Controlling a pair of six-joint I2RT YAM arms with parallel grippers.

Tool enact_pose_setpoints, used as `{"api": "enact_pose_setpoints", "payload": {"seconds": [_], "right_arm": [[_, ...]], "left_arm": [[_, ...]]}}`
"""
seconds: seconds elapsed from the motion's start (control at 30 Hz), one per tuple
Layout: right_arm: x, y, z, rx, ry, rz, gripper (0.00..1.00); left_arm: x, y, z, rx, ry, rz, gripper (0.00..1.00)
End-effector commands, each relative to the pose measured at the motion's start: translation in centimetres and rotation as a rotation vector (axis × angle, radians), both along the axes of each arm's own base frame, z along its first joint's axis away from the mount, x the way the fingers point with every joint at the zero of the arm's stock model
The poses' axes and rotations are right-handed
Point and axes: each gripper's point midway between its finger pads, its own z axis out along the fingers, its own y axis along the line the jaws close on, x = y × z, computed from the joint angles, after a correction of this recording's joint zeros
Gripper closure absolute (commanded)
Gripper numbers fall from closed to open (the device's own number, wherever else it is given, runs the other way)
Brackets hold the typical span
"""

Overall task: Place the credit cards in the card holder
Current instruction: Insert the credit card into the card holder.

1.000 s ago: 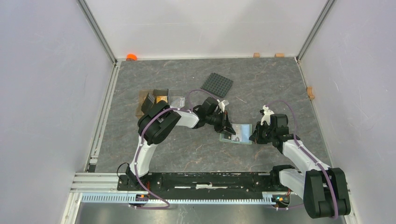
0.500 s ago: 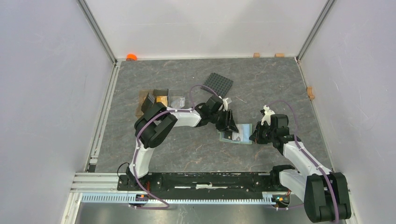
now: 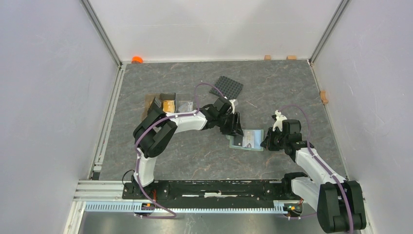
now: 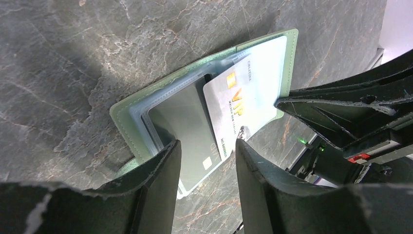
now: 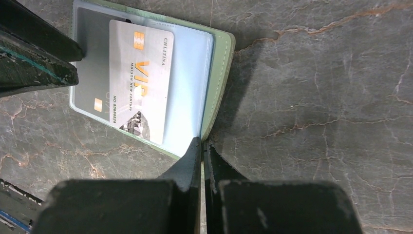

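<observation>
Tabletop [image 3: 287, 83]: grey marbled slab. Card holder [image 3: 247, 140] lies open and flat, right of centre. Black studded plate [image 3: 227, 87] sits toward the far edge, near its middle. Brown tray [image 3: 148, 102] toward the left edge. Orange object [image 3: 137, 59] at far-left corner. Small wooden blocks [image 3: 267, 57] along far edge near the right corner. Another block [image 3: 323, 96] against right edge.

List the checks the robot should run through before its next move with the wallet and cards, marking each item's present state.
1. Wallet lies open and flat: ok.
2. Right gripper pinches the wallet's edge to steady it: ok.
3. Left gripper open and empty: ok.
4. White card squared up in a pocket: not ok; it sits askew.
5. Dark card fully seated: cannot tell.
6. More cards waiting in the tray: ok, a tan card shows.
</observation>
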Motion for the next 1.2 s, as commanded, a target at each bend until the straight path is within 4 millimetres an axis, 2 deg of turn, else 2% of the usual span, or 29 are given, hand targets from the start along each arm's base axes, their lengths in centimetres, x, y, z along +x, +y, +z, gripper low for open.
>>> {"api": "enact_pose_setpoints", "payload": {"seconds": [0.0,0.13,0.23,0.53,0.93,1.17], "right_arm": [[0.5,0.0,0.7,0.000,-0.033,0.005,0.94],[0.6,0.2,1.1,0.011,-0.046,0.009,0.85],[0.6,0.2,1.3,0.013,-0.051,0.007,0.83],[0.7,0.4,1.7,0.031,-0.071,0.006,0.96],[0.3,0.9,1.8,0.057,-0.071,0.016,1.00],[0.4,1.1,2.3,0.074,-0.087,0.015,1.00]], "left_arm": [[-1.5,-0.1,-2.0,0.034,0.039,-0.036,0.47],[-2.0,-0.6,-3.1,0.030,0.070,-0.035,0.47],[-2.1,-1.0,-3.4,0.018,0.079,-0.037,0.48],[-2.5,-2.5,-3.8,-0.019,0.092,-0.058,0.62],[-2.0,-5.2,-2.0,-0.104,0.061,-0.049,0.64],[-2.3,-6.7,-1.2,-0.174,0.068,-0.055,0.65]]}}
